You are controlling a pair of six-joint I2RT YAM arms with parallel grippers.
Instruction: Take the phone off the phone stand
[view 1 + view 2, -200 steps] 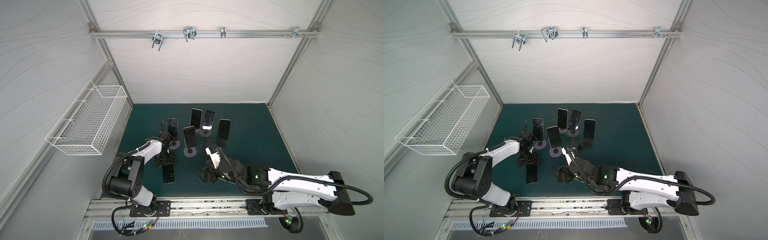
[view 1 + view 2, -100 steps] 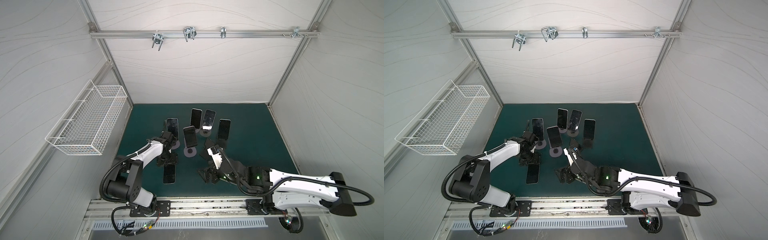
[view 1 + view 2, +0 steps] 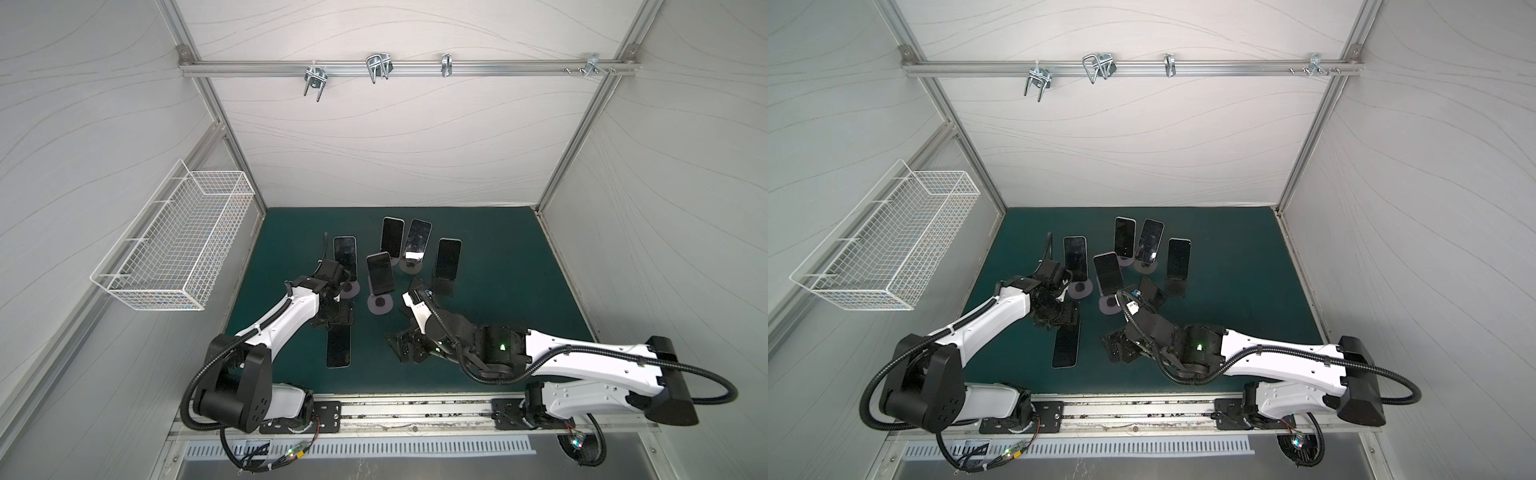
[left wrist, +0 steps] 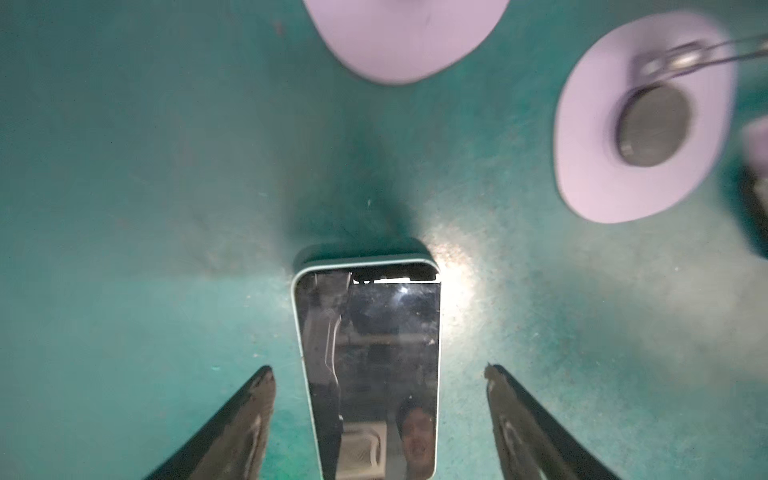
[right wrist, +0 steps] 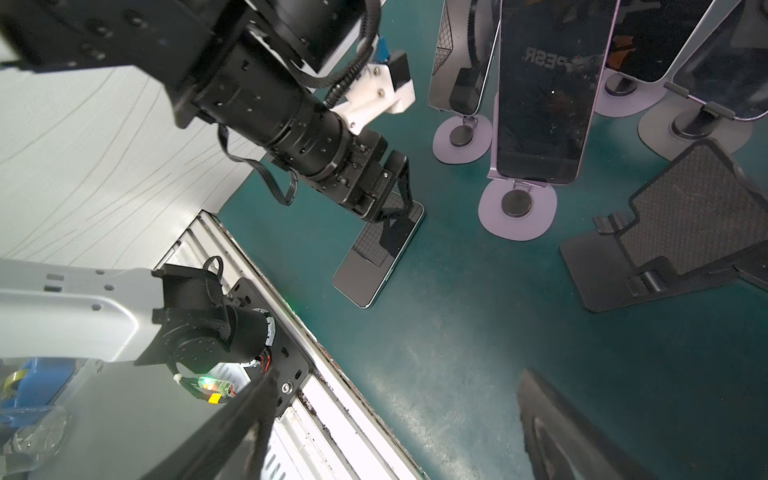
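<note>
While the left gripper (image 4: 380, 370) hangs over the flat phone (image 3: 338, 349), counts: 6 phones, 6 stands, 2 arms, 1 wire basket (image 3: 174, 245) on the left wall.

Phones: 1 flat on the desk (image 3: 498, 249), 5 propped on stands:
- left phone (image 3: 345, 257)
- back phone (image 3: 392, 237)
- tilted back phone (image 3: 417, 245)
- right phone (image 3: 447, 258)
- middle phone (image 3: 380, 277)

Stands:
- 4 round-base stands (image 5: 517, 208), each carrying a phone
- 2 black ones: loaded black stand (image 3: 442, 286) under the right phone, bare black stand (image 5: 673, 224) just beside it, toward the middle

Flat phone:
- Lies screen up on the front-left part of the desk, in front of the left phone's round base.
- Long axis runs front to back, near vertical in both top views.
- One short end points at the round bases, the other at the front rail.
- It touches no stand.

Left fingers (image 4: 249, 415) are spread wide and straddle the phone's far end, with a gap on each side, so no grip.

Right gripper (image 5: 399, 374) sits low over the desk, to the right of the flat phone and apart from it. Its fingers (image 5: 249, 424) are also spread wide, holding nothing.
</note>
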